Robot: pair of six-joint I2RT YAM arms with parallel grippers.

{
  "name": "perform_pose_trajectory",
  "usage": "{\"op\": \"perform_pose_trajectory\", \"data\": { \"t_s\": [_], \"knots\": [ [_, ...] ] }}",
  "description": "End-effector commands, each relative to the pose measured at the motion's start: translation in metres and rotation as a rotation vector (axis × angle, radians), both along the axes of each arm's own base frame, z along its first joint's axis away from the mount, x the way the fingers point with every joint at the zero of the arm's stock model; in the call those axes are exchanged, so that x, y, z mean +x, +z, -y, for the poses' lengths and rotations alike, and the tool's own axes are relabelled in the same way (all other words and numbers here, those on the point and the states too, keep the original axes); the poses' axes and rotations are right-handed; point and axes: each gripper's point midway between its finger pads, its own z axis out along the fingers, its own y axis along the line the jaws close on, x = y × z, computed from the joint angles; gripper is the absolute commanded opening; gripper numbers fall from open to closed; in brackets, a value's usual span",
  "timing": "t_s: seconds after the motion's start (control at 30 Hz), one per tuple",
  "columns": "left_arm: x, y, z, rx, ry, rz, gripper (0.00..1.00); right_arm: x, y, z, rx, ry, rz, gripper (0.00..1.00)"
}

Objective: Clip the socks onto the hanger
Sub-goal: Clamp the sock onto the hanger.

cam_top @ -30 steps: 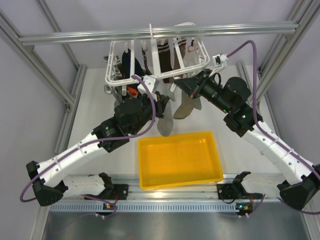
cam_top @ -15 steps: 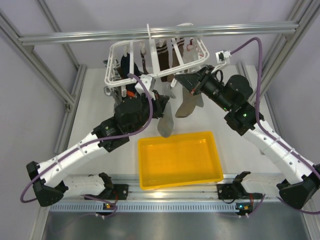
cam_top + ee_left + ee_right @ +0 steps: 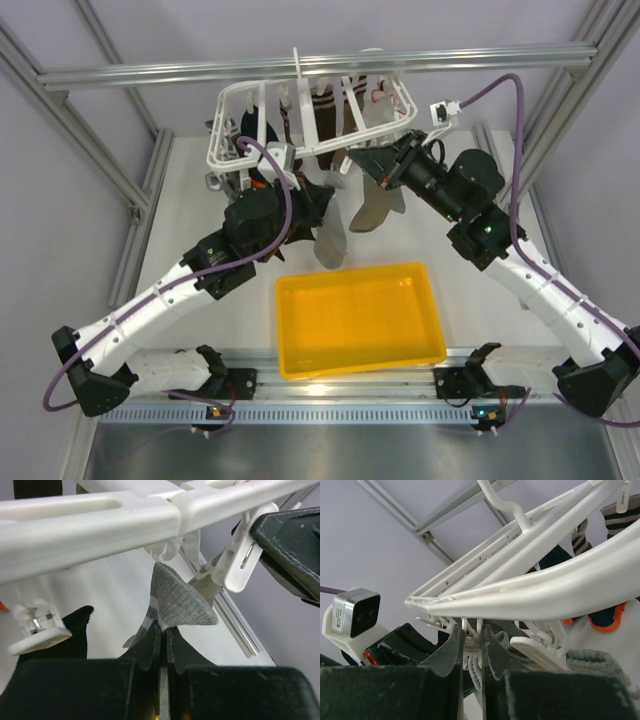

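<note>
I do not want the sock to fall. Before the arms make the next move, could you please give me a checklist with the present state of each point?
1. Left gripper pinches the grey sock: ok, its fingers are closed on the fabric.
2. Right gripper grips the clip: ok.
3. Striped edge of the grey sock sits inside the clip's mouth: cannot tell. The edge reaches the clip, but the mouth is hidden.
4. Hanger bar is just above the held sock: ok.
5. Other grey sock is already clipped: ok, it hangs below the hanger.
</note>
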Motion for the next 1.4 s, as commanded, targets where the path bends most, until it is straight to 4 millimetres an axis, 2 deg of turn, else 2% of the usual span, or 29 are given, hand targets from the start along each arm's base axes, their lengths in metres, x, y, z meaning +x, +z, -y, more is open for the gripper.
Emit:
{"op": "perform_pose_trajectory", "data": {
  "t_s": [0.0,0.2,0.3,0.6,0.8,1.03,1.23,1.37],
  "knots": [
    [-0.007,0.028,0.007,-0.096,-0.056,0.010,0.00,0.001,0.017,-0.002,0.055,0.016,0.048,0.00],
    [-0.009,0.024,0.011,-0.139,-0.088,-0.043,0.00,-0.003,0.017,-0.004,0.063,0.036,0.061,0.00],
    [-0.003,0.022,0.008,-0.150,-0.077,-0.070,0.00,-0.004,0.017,-0.004,0.060,0.040,0.066,0.00],
    [-0.002,0.025,0.009,-0.178,-0.093,-0.084,0.00,-0.004,0.010,-0.001,0.021,0.024,0.076,0.00],
    [-0.008,0.029,0.017,-0.206,-0.149,-0.100,0.00,-0.008,0.005,-0.005,0.020,0.059,0.080,0.00],
    [-0.003,0.028,0.017,-0.217,-0.137,-0.120,0.00,-0.011,0.007,-0.005,0.028,0.067,0.089,0.00],
    [0.002,0.040,0.014,-0.246,-0.133,-0.100,0.00,-0.011,0.003,-0.005,0.009,0.063,0.092,0.00],
    [-0.005,0.047,0.019,-0.258,-0.184,-0.083,0.00,-0.008,0.000,-0.004,-0.007,0.054,0.098,0.00]
  ]
}}
